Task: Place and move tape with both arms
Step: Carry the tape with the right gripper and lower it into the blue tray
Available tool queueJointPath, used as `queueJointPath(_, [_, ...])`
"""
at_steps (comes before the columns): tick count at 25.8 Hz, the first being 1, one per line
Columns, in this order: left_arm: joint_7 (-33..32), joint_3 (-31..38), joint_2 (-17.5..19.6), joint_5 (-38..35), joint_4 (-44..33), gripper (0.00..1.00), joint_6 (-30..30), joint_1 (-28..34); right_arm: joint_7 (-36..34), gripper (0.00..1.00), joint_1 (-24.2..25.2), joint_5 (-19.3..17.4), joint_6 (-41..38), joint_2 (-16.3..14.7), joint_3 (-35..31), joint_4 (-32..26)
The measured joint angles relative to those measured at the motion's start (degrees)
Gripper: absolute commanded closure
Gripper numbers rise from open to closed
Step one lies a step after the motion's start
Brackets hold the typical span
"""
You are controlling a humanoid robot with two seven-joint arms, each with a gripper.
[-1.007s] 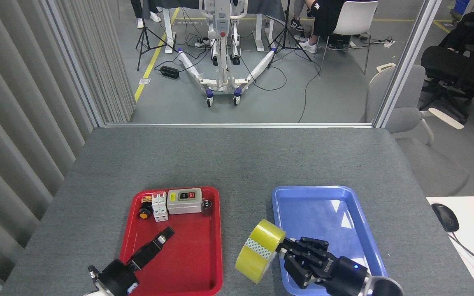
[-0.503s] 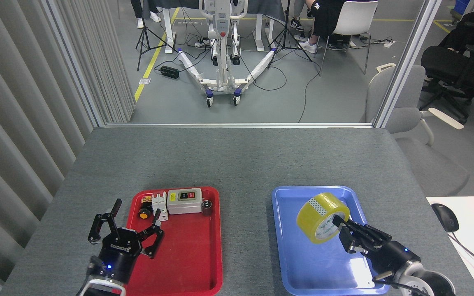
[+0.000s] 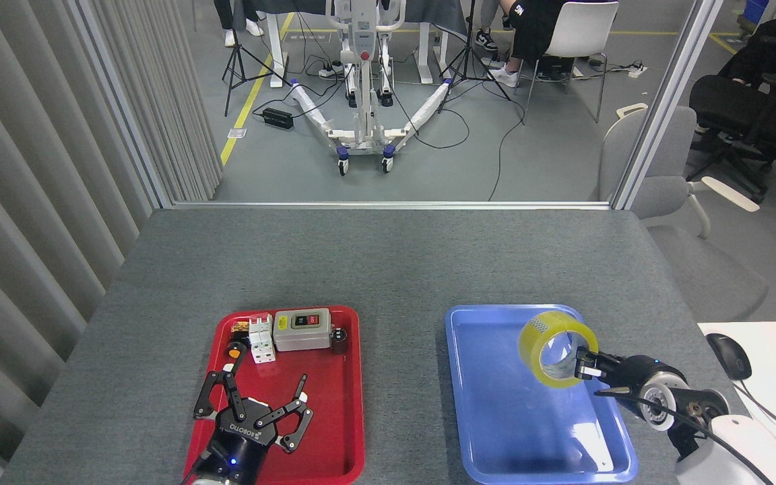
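Note:
The yellow tape roll (image 3: 537,337) hangs above the right part of the blue tray (image 3: 496,404), its hole turned toward me. My right gripper (image 3: 585,364) comes in from the right and is shut on the roll's rim. Over the lower half of the red tray (image 3: 341,417) my left gripper (image 3: 253,404) stands open, fingers spread, with nothing between them.
At the back of the red tray lie a grey switch box (image 3: 302,329), a white breaker (image 3: 261,335) and a small orange-capped part (image 3: 234,350). A computer mouse (image 3: 729,355) sits on the white desk at the right. The grey table (image 3: 388,263) extends far ahead.
My right gripper carried the tape from left of the blue tray to above its right part, turning the hole toward me. My left gripper turned over the red tray.

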Motion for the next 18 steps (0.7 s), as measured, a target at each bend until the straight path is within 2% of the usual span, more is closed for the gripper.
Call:
queueJointPath(3, [-0.71,0.4,0.54,4.43,-0.38,0.0,-0.82,0.79,2.98,1.0,-3.63,-1.17,3.69,-0.26,5.03,3.01])
queueJointPath(8, [-1.06,0.76,1.2,8.09,-1.76,0.0,-0.94,1.72,6.14,1.0,-9.52,-7.69,10.43,-0.62,12.6,5.62])
queueJointPath(10, [-1.08,0.8,1.25,8.49,-1.87,0.0,-0.87,1.73,6.66,1.0,-10.68,-9.17,11.59,-0.44,14.07,7.19])
queueJointPath(18, [-1.28,0.81,1.42,10.79,-1.84,0.0,-1.12,0.62,7.03,1.0,-13.26,-10.58,12.46,0.33,17.94,13.01])
